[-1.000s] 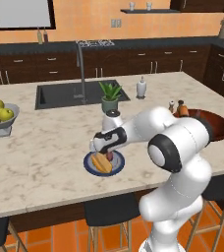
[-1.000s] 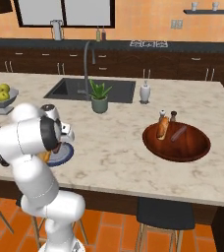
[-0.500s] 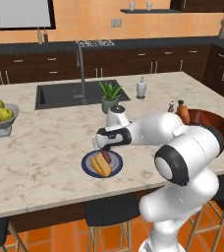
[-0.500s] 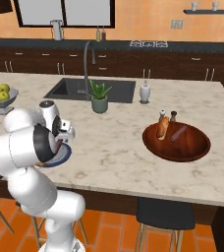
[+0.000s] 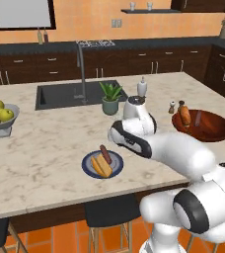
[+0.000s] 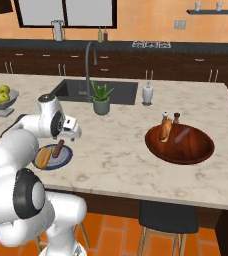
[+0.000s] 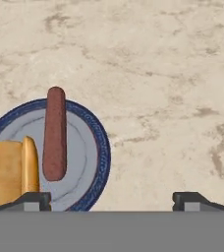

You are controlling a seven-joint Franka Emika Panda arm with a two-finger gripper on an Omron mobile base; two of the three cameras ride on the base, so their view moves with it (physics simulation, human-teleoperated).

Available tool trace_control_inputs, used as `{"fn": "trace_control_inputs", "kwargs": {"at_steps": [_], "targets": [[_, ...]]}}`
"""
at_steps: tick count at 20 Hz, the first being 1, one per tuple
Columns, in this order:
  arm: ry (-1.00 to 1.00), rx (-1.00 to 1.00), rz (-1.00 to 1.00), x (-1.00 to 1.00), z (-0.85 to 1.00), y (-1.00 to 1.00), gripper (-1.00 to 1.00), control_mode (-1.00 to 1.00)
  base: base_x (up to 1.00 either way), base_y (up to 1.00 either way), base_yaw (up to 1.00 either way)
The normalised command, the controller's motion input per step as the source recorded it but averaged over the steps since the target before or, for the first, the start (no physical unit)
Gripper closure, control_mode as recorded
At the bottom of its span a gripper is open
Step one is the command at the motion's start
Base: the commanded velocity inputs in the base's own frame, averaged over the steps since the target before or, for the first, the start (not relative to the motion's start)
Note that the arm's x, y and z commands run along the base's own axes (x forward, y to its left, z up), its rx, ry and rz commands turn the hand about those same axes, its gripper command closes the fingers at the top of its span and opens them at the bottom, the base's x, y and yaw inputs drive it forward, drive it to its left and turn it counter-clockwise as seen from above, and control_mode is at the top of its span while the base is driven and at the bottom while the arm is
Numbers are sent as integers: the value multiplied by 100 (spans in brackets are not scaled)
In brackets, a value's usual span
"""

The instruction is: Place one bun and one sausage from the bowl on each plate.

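Sausage (image 7: 54,134) and bun (image 7: 12,172) lie side by side on the blue plate (image 7: 95,147) near the bench (image 5: 50,148) front edge. Above them, the end effector (image 7: 111,199) has its fingers spread wide, empty. Another bun (image 6: 165,129) and sausage (image 6: 181,135) lie in the wooden bowl (image 6: 186,152).

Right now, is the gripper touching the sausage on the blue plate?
Apart. In the hand view the gripper stands open, its fingertips low at the frame's bottom, and the sausage lies free on the blue plate beside the bun.
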Motion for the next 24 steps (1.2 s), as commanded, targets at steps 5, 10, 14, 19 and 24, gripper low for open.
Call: {"fn": "trace_control_inputs", "kwargs": {"at_steps": [5,10,14,19,24], "targets": [[-20,0,-5,-100,45,-54,-100,-100,0,0,0],[-2,1,-1,-99,18,-19,-100,-100,0,0,0],[1,0,-1,-28,0,-8,-100,-100,0,0,0],[0,0,0,0,0,0,-100,100,0,-10,0],[0,0,0,0,0,0,-100,100,0,-100,0]]}}
